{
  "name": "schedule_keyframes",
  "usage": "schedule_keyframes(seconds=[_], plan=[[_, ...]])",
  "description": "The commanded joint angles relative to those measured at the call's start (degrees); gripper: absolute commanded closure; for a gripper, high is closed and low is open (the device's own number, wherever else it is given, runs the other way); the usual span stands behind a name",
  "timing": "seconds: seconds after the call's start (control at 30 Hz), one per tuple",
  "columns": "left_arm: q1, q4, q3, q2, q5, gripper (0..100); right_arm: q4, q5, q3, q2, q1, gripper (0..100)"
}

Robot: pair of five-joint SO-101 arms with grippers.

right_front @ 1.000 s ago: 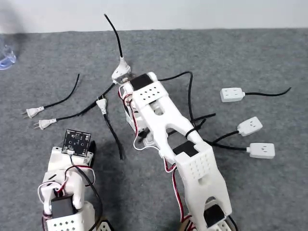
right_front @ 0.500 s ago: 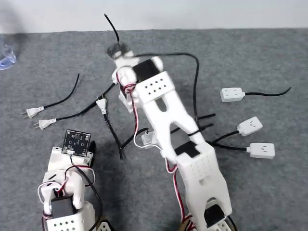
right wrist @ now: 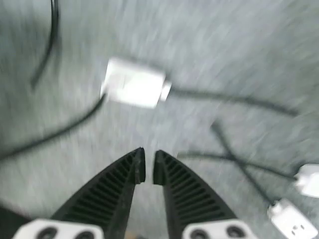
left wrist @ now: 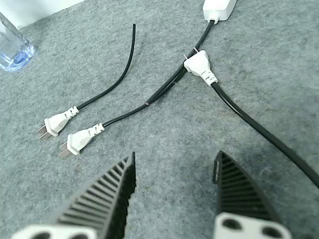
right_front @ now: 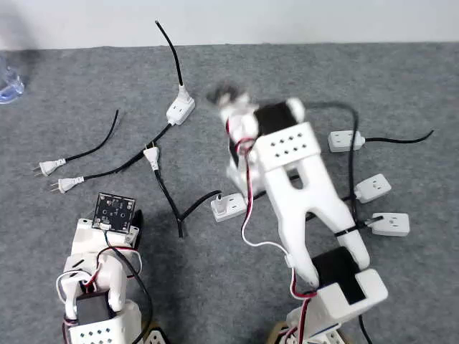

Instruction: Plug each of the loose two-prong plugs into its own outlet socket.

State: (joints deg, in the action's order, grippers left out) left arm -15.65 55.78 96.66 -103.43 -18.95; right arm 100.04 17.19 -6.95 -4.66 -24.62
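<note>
**Key relation.** L hand [left wrist: 175,157] is part open and empty, at lower left of high view. Far-left plug [left wrist: 55,122] and second plug [left wrist: 79,141] lie ahead of it, up and left of the gap in L wrist view, well apart from the hand. Both lie flat on the bench [right_front: 401,79], side by side, long axes approx. parallel. Prongs point to lower left of that frame, cords trail to upper right.

Judgement: L arm is the nearer one for these two. The hand likely needs to close across a plug body, not along it.

Third plug [right_front: 151,155] sits centre-left in high view, prongs up-frame, cord running down-frame.

R hand [right wrist: 148,159] has jaws pressed nearly together w/ nothing between them. In high view it's near the middle. Blurred socket [right wrist: 134,89] lies ahead of its tips; can't tell which one.

**Count.**
- Plugs: 5, 3 loose and 2 already plugged into the upper-centre and centre sockets.
- Sockets: 5
  - upper-centre socket [right_front: 181,109]
  - centre socket [right_front: 229,206]
  - right-upper socket [right_front: 344,140]
  - right-mid socket [right_front: 373,188]
  - right-lower socket [right_front: 391,223]
</note>
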Motion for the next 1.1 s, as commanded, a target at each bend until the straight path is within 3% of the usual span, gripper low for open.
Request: schedule_keyframes(seconds=[0.0,0.17,0.37,0.47,0.53,0.7,0.8,0.87,1.07], plan=[[0.18,0.00,-0.31,-0.88,-0.62,76,-5.93,4.75,13.01,3.12,0.48,99.2],[0.09,0.00,-0.31,-0.88,-0.62,76,-20.53,5.36,23.91,3.12,0.22,99.1],[0.88,-0.09,-0.31,-0.88,-0.62,76,-21.14,7.12,24.70,3.65,0.04,98.7],[4.48,0.26,-0.31,-0.79,-0.62,76,-21.49,7.65,25.32,3.21,-0.22,97.9],[5.10,0.35,-0.31,-0.70,-0.62,76,-20.79,14.15,25.23,4.09,-0.31,93.2],[5.01,2.37,-0.31,-0.70,-1.05,76,-17.27,40.35,23.91,6.90,2.15,73.1],[5.01,2.73,-0.31,-0.70,-3.78,76,-17.71,52.13,24.44,6.29,2.59,67.1],[5.01,3.16,-0.31,-0.70,-4.48,76,-19.82,55.30,24.79,5.05,1.89,66.8],[5.01,2.90,-0.31,-0.70,-4.57,76,-29.05,55.56,24.44,-0.57,-3.56,66.7]])
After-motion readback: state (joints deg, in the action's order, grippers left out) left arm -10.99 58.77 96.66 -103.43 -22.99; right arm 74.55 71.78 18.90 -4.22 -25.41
